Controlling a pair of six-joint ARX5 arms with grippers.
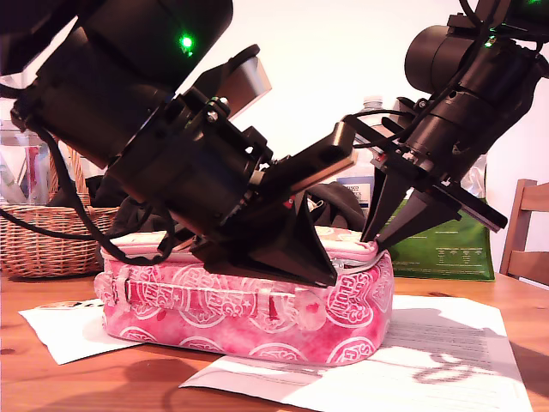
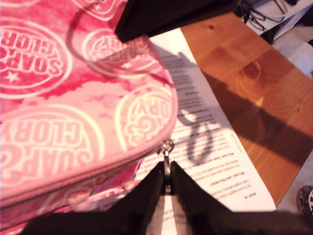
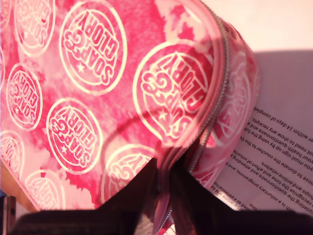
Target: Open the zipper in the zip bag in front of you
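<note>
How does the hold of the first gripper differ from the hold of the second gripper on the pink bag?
My first gripper pinches the small metal zipper pull; my second gripper pinches the fabric edge of the zip bag beside the zipper. In the exterior view, the first reaches from the left, the second from the right. Both are shut.

A home: wicker basket (image 1: 43,245), wooden chair (image 1: 525,232).
</note>
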